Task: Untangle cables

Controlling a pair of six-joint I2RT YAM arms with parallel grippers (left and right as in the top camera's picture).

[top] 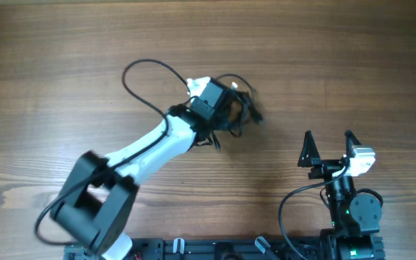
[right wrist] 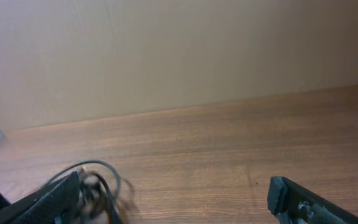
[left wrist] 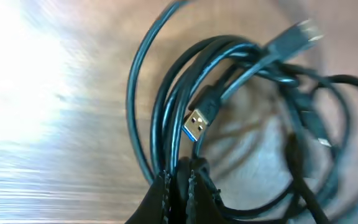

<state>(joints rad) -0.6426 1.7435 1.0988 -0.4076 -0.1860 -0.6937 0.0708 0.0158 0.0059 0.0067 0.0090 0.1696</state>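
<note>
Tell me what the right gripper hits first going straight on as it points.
Nothing on the table, it seems: ahead of the open right gripper lies bare table, then the wall. The cables sit left of that line, though depth is unclear.

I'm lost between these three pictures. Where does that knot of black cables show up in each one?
Overhead: the cable bundle lies just above centre, slightly right.
Left wrist: the cable bundle fills the centre and right, close up, with a blue-tipped plug mid-picture.
Right wrist: the cable bundle is a blurred tangle at lower left.
Shared landmark: the wooden table under it in every view.
</note>
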